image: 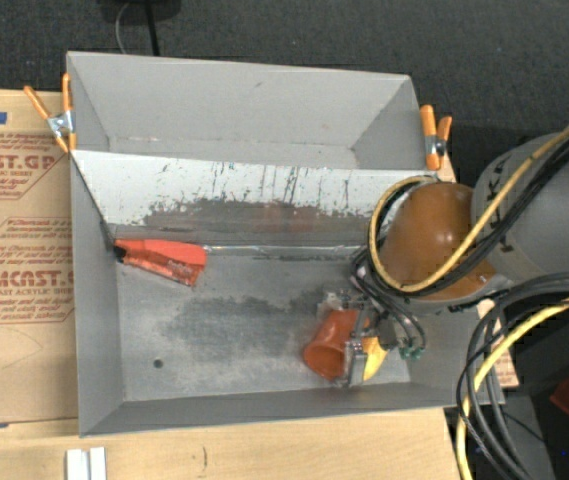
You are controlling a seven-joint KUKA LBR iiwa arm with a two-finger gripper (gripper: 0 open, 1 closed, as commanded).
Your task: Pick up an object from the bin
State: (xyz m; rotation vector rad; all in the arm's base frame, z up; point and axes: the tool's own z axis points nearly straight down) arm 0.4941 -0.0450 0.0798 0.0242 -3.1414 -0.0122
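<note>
Reaching in from the right with the gripper [361, 346], hanging low over the near right corner of the grey metal bin [99, 318]. Not showing how wide the gripper is standing, so cannot tell whether open or closed, nor whether clasping anything. Crowding right up against a small orange-red cup-shaped thing [326, 348], lying tilted on the bin floor just left of the gripper; touching it or only just beside it, cannot tell which. Showing a small yellow piece [372, 361] just right of that cup, under the gripper; cannot tell whether belonging to the robot or lying loose. Carrying a round orange cover [434, 233] and looping yellow-and-black cables [486, 226] above and to the right, over the bin's right wall. Further out, well apart at the far left of the floor, lying flat: an orange-red packet-like thing [162, 259] with a dark end, pointing toward the left wall
</note>
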